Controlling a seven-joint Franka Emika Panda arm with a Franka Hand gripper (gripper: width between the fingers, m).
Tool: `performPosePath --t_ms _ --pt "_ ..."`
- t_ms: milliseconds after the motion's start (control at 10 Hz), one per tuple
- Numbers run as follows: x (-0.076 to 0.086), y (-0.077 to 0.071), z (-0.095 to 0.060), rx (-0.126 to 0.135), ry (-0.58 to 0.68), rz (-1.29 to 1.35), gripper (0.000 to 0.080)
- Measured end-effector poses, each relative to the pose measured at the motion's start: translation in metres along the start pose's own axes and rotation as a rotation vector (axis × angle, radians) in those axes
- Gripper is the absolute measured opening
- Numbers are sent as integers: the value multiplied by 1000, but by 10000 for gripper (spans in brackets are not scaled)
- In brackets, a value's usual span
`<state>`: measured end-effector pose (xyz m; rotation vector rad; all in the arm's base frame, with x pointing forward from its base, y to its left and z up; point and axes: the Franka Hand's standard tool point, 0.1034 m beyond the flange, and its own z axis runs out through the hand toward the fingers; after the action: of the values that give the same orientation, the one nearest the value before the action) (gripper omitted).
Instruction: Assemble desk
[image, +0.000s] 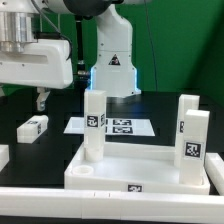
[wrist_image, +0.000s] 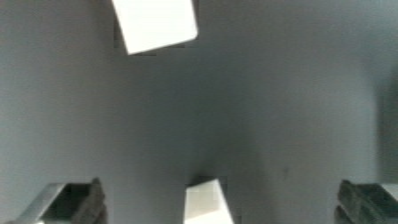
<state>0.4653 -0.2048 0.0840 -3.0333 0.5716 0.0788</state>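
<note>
Hovering with jaws wide and empty at the exterior view's left, the gripper (image: 41, 99) seems between legs: next it must descend on the loose leg (image: 33, 126) lying below, while the tabletop (image: 110, 170) already carries three upright legs.

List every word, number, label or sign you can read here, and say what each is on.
No readable words or numbers.
Black-and-white marker tags, patterns only: on the upright legs, the lying leg, the tabletop rim and the marker board.
Dark triangular sign on the robot base: too small to read.
Wrist view: no text.
</note>
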Motion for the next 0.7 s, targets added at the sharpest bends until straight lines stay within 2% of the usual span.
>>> performPosePath --t_ms 100,300,400,700 --pt "-2 7 5 7 -48 17 649" --pt "-13 14 21 3 -155 24 649" --pt "-21 13 25 22 -225 38 649" --pt "-23 11 24 35 -421 17 649"
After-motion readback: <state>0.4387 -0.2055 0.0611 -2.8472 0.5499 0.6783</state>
